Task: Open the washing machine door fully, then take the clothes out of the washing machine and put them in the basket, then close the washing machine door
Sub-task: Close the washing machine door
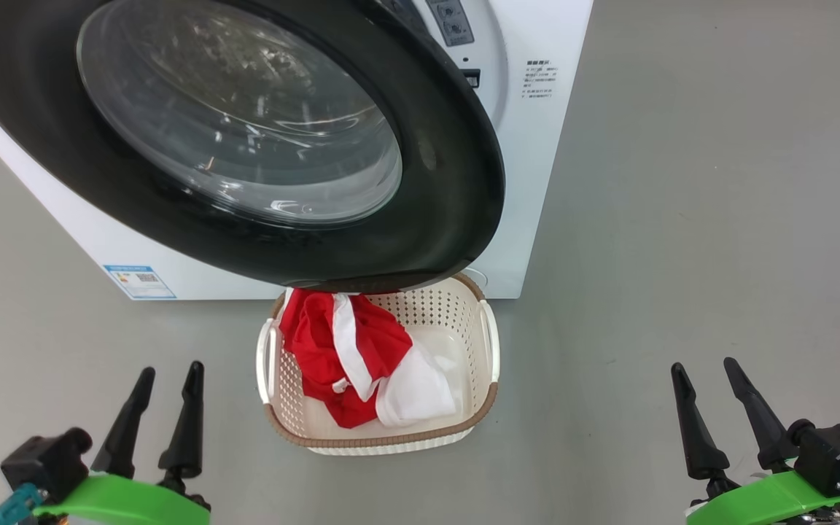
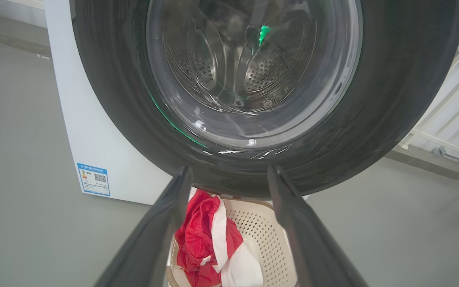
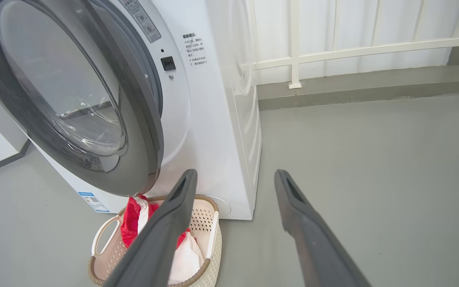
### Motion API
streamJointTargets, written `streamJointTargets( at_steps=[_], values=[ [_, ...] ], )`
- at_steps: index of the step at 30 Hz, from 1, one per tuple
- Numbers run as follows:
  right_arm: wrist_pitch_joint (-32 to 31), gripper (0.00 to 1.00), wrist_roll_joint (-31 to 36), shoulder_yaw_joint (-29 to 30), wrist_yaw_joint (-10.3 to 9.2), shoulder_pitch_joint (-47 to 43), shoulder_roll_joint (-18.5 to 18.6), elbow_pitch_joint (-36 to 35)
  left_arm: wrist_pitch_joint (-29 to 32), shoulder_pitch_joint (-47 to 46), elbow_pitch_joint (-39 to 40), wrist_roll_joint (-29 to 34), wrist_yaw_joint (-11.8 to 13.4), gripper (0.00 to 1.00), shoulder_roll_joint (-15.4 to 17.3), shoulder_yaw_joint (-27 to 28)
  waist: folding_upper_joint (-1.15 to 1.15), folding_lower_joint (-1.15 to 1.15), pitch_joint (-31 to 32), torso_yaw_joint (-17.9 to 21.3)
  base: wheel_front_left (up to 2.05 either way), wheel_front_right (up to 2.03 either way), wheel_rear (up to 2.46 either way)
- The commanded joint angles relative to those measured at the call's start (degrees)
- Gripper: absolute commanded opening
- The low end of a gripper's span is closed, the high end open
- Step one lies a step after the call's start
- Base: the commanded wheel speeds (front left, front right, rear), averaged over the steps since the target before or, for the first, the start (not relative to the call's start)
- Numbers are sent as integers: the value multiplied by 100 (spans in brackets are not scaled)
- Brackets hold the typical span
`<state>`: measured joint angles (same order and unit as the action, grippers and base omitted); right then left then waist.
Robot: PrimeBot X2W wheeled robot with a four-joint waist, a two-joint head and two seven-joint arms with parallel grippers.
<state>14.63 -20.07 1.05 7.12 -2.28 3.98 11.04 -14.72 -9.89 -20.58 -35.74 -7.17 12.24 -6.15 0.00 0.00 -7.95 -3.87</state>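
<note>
Clothes (image 1: 318, 343) lie heaped in the basket (image 1: 434, 310) on the floor, just under the washing machine door (image 1: 449, 182), which hangs ajar off the washing machine (image 1: 537, 182). Left gripper (image 1: 172, 368) and right gripper (image 1: 702, 364) are both spread and empty, well apart from the door. Door is likely stiff, heavyish, hinged. Glossy rim looks slippery and the glass fragile, so push flat on the rim's free edge.
</note>
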Motion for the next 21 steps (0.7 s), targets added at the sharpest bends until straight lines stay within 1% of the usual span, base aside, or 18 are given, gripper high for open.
streamJointTargets(
  at_steps=[1,7,14,18,21],
  values=[
    [37,100,20,-107,36,35,113,-146,-28,54,175,159,-32,100,112,262,0,0,9,4,0,0,0],
    [37,100,15,-40,36,-23,134,-171,-28,266,475,935,-32,100,7,502,0,0,66,13,0,0,0],
    [37,100,0,70,36,-123,122,-210,-28,521,954,1887,-32,100,-231,914,0,0,137,1,0,0,0],
    [37,100,-8,98,36,-161,117,-214,-28,676,1133,2206,-32,100,-375,1017,0,0,148,-5,0,0,0],
    [37,100,-13,114,36,-169,113,-211,-28,748,1155,2316,-32,100,-430,997,0,0,145,-14,0,0,0]
  ],
)
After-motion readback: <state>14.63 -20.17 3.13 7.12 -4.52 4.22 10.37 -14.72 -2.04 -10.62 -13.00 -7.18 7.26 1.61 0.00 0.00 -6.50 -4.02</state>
